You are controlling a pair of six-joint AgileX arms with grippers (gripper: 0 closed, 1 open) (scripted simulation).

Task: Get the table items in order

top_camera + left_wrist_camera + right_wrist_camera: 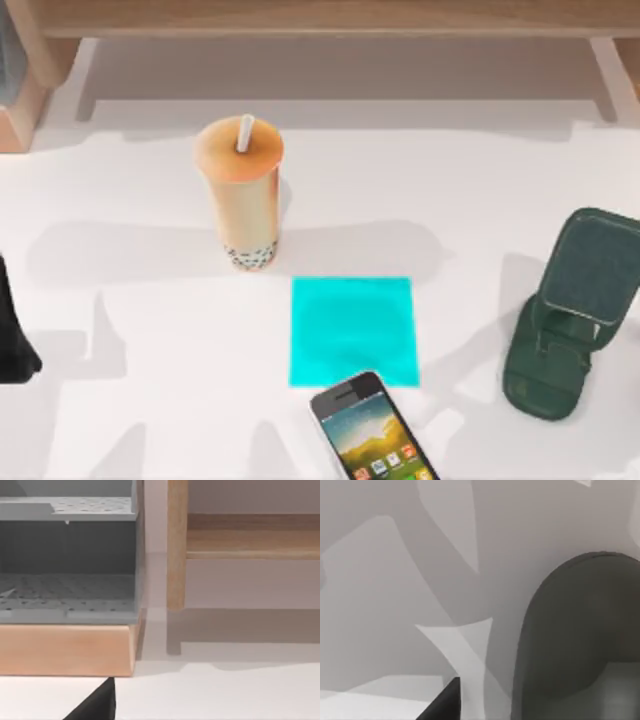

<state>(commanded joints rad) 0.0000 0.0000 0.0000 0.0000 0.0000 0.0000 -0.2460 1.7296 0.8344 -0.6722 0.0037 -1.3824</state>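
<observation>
Cup (240, 190) with a white straw stands up straight on the white bench (150, 330), toward the far edge and a bit left of the middle. The phone (375, 435) lies flat at the near edge, screen up. Its top end meets the near side of the blue pad (352, 330) in the middle of the bench. The green phone stand (570, 320) sits by the right edge. A wooden shelf (320, 15) runs along the far edge.

My left arm (12, 335) waits at the left edge. My left tool (97, 702) is low near the far left corner, facing the shelf. My right tool (442, 702) is close by the stand. I cannot tell if either tool is open or closed. Neither one holds anything that I can see.

Nothing looks tidy yet. I think the phone comes first, and that it belongs on the stand. The right tool is nearer, so it should do this.

To do it well, I should come down over the phone and squeeze its two long sides. Then I lift straight up, so the pad does not get dragged along. I should carry it low and slow to the stand, then rest its bottom end on the little ledge. I let go only when it leans back safely. The stand could tip if I bump it, so I must be gentle. I should stay away from the cup too, as it is tall and could fall over.
</observation>
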